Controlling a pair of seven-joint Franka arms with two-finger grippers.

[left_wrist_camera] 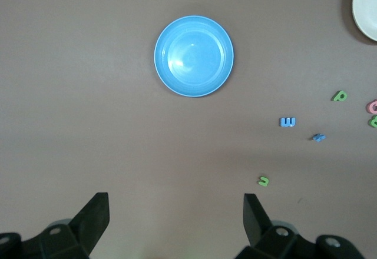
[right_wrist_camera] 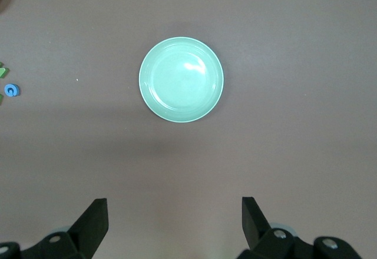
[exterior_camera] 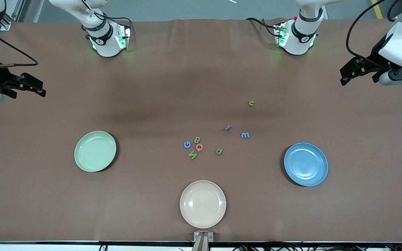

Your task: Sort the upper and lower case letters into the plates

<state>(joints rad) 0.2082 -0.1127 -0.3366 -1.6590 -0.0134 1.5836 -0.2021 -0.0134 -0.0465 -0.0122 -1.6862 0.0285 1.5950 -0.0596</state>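
Both arms wait up high. The left gripper point(exterior_camera: 347, 75) and right gripper point(exterior_camera: 35, 87) are wide apart and empty. The letters point(exterior_camera: 198, 147) lie between the green plate point(exterior_camera: 95, 151) and blue plate point(exterior_camera: 305, 164), ready for sorting.

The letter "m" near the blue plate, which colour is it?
Blue. The letter "m" shows best in the front view.

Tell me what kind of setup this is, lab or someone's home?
Likely a robotics lab bench: two arm bases bolted at a brown-covered table, cables trailing, and staged props, a mint green plate, a blue plate and small foam letters.
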